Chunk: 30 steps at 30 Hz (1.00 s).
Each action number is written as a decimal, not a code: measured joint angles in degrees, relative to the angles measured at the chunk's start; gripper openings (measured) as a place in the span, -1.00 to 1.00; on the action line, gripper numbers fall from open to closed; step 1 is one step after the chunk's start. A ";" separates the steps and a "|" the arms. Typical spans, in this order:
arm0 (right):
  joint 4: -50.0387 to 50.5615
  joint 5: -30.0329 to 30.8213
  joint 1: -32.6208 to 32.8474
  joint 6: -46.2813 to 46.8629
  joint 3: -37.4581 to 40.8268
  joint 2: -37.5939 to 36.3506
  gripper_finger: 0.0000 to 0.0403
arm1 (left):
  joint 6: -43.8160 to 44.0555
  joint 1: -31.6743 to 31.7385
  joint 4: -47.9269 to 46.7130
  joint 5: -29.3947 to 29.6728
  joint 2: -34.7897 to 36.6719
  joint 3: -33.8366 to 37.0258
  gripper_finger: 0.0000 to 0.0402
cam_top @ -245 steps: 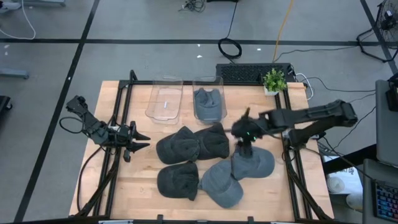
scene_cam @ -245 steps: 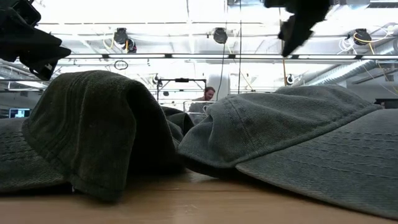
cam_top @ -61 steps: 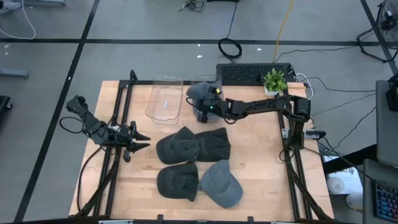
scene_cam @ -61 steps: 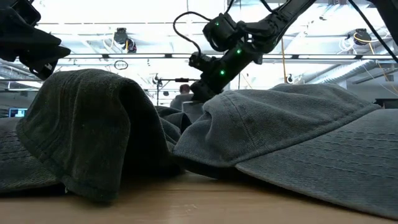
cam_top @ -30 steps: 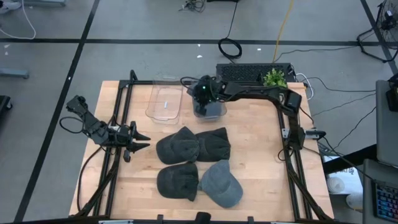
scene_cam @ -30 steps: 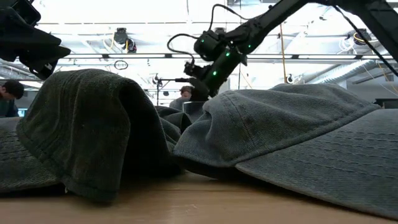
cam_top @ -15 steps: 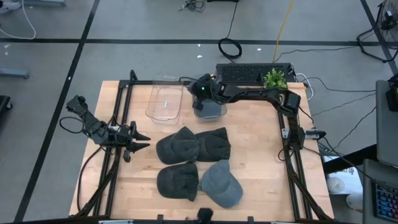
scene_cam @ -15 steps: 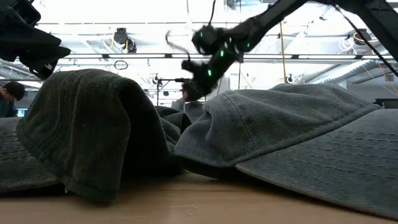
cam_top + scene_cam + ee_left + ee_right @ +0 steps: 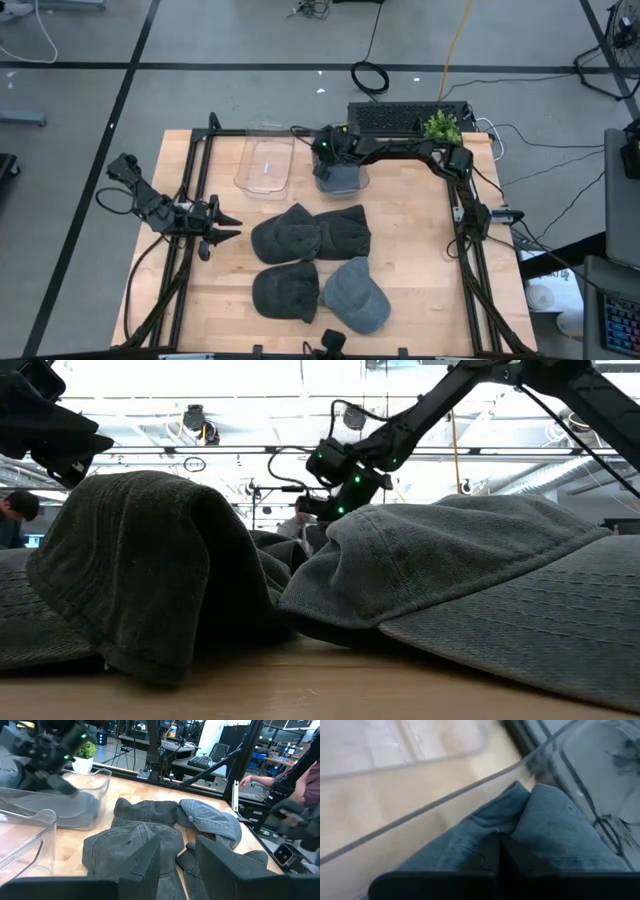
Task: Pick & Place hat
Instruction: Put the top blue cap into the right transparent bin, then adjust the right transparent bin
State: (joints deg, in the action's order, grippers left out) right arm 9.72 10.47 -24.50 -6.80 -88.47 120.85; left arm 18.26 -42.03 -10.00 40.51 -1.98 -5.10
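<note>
In the high view the right gripper [image 9: 322,150] is above the right clear plastic bin [image 9: 340,178], near the upper middle of the frame. Only the right wrist view shows what it does there: the fingers are closed on a fold of a blue-grey cap [image 9: 555,835], soft washed cotton, lying against the bin's transparent curved rim. From above, this cap is mostly covered by the arm. The left bin [image 9: 265,165], beside it, seems to hold nothing, but its clear walls make this hard to judge.

Four more caps [image 9: 310,265] lie in a group at the centre of the wooden table [image 9: 420,270]: three dark grey, one lighter. The low view shows their stitched panels and thick weave very close.

The left gripper [image 9: 222,232] waits at the left edge of the table, fingers partly apart and holding nothing, as the left wrist view shows.
</note>
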 joint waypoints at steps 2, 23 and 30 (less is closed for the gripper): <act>-0.94 -0.11 0.71 -0.18 0.05 -1.17 -1.00 | 0.00 0.01 0.00 0.00 0.01 0.00 -0.34; 39.96 11.48 10.55 9.95 7.37 -25.64 -1.00 | 0.00 -0.01 -0.02 0.00 0.02 0.00 -0.34; 24.95 7.72 9.03 10.75 29.60 -33.64 -1.00 | 0.00 -0.01 -0.02 0.00 0.00 0.00 -0.35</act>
State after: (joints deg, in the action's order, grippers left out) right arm 34.67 18.20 -15.48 3.95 -58.87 87.21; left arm 18.26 -42.04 -10.02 40.51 -1.98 -5.10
